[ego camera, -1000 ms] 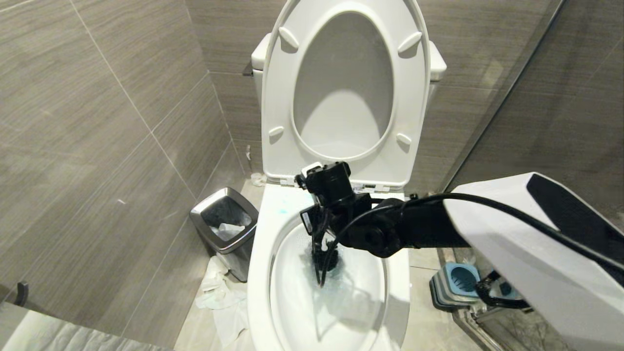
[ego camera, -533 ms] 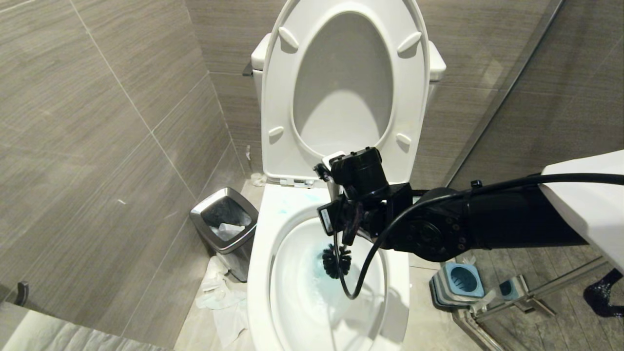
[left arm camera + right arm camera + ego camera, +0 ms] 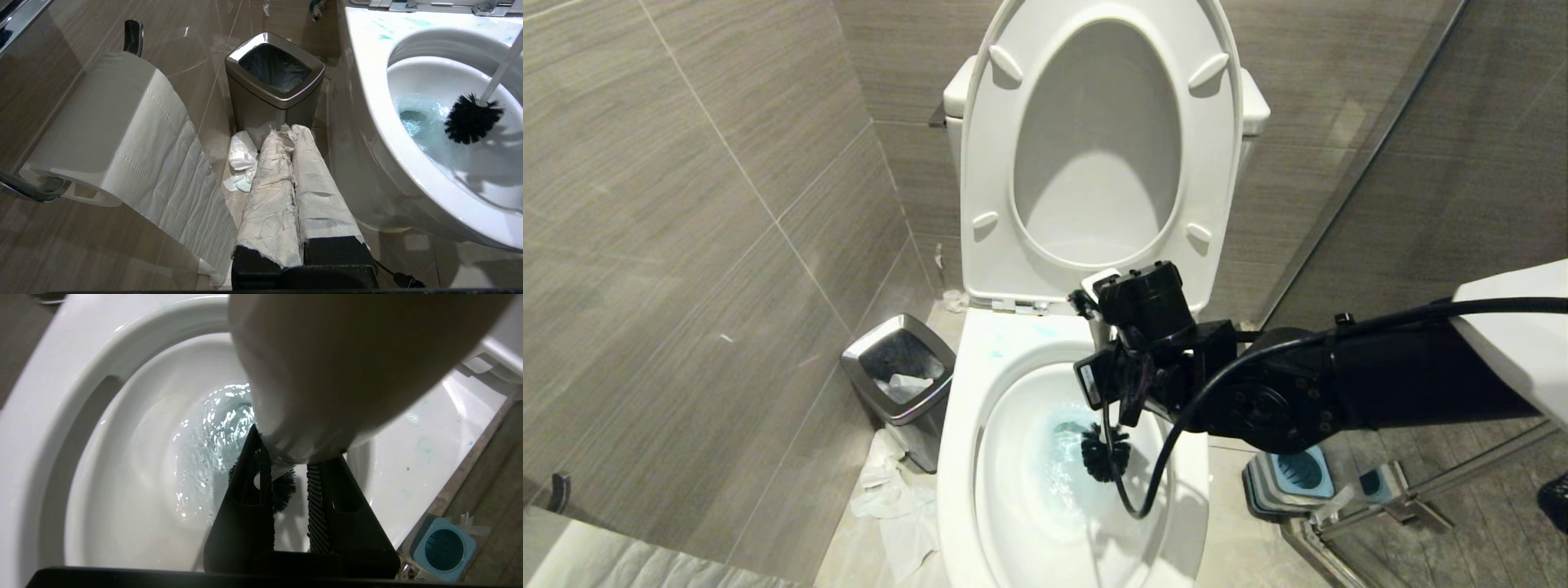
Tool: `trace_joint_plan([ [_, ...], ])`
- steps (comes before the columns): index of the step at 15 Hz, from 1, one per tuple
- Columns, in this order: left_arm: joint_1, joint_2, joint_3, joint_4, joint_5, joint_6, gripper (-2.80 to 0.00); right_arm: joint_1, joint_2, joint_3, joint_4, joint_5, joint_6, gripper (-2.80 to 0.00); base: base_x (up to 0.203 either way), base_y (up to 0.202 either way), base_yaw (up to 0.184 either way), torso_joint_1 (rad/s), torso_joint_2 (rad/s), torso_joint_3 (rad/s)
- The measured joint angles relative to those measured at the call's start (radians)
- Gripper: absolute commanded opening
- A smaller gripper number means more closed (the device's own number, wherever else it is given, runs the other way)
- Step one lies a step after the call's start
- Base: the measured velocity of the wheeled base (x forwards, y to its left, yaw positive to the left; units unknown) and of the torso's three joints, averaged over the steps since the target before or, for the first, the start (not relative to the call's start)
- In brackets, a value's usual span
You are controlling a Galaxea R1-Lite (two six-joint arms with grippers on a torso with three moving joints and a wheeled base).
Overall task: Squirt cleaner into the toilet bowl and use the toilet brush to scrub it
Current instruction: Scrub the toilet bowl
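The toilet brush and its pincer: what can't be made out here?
- Thin pale grey brush handle: top cut off by the left wrist view's edge.
- Right pincer: a blurred pale shape close to the right wrist lens hides its grip.
- Steel-rimmed bin: contents too small in the head view.

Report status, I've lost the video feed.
Right gripper shut on brush, bristles down in toilet bowl. Water tinted blue. Left gripper shut, parked beside bin. Nothing blocking.
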Motion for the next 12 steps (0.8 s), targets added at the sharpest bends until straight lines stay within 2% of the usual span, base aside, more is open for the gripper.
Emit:
trace_joint_plan([
  [2,0.0,0.0,0.0,0.0,0.0,0.0,-2.8,0.038,-0.049,0.051,0.0,0.013,0.0,-2.8,0.0,0.0,0.0,0.0,0.0,0.0],
  [7,0.0,0.0,0.0,0.0,0.0,-0.001,-2.8,0.201,-0.118,0.108,0.006,0.014,0.046,-2.8,0.0,0.0,0.0,0.0,0.0,0.0],
  [10,0.0,0.0,0.0,0.0,0.0,0.0,-2.8,0.227,-0.08,0.046,0.003,0.014,0.044,-2.8,0.0,0.0,0.0,0.0,0.0,0.0],
  [12,0.0,0.0,0.0,0.0,0.0,0.0,-2.8,0.22,-0.015,-0.066,0.003,0.011,0.037,-2.8,0.0,0.0,0.0,0.0,0.0,0.0],
])
